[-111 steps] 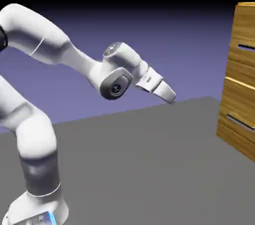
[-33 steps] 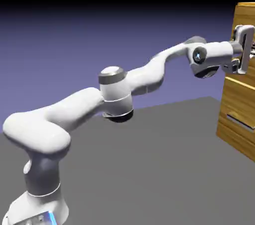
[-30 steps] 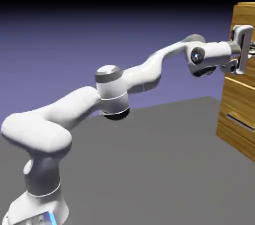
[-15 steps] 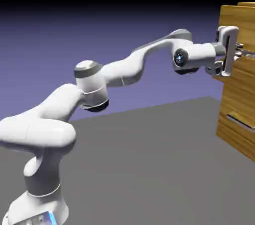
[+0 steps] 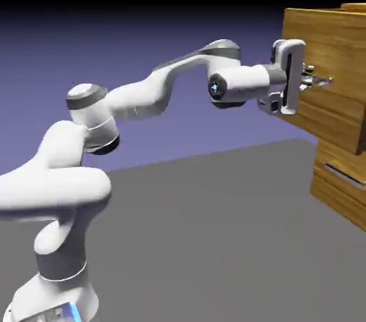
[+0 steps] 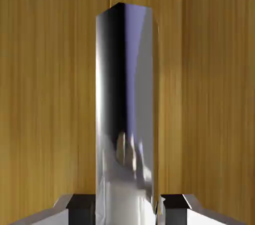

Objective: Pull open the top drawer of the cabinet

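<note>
the cabinet stands at the exterior view's far right, boxy, golden-brown, wood-grained. its top drawer juts well out from it toward my arm, flat-fronted. my white, smooth, rounded arm reaches in from the left. my gripper is clenched on the handle, a shiny, straight-edged metal bar whose long axis runs away from between my fingertips in the hand view. the drawer lies ahead of my palm, so any further pull should go back, straight out.
</note>
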### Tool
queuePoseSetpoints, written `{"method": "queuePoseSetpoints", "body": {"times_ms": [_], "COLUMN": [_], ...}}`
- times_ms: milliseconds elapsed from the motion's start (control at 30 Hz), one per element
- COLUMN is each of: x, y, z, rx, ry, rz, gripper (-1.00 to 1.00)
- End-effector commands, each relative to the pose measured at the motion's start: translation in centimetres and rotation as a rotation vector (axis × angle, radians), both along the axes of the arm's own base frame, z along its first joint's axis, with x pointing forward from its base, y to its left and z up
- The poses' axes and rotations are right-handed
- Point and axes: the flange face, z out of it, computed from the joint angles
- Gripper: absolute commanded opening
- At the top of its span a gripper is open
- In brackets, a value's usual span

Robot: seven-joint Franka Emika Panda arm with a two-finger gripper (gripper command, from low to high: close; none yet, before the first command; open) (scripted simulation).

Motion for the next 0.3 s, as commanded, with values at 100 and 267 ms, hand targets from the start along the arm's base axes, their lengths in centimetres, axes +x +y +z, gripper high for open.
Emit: {"method": "queuePoseSetpoints", "body": {"times_ms": [100, 267], "x": [-4.3, -6.8], "y": [-0.1, 0.0], "z": [0.0, 0.0], "rx": [0.002, 0.001], "ry": [0.0, -0.001], "rz": [-0.001, -0.001], "gripper": [-1.0, 1.0]}}
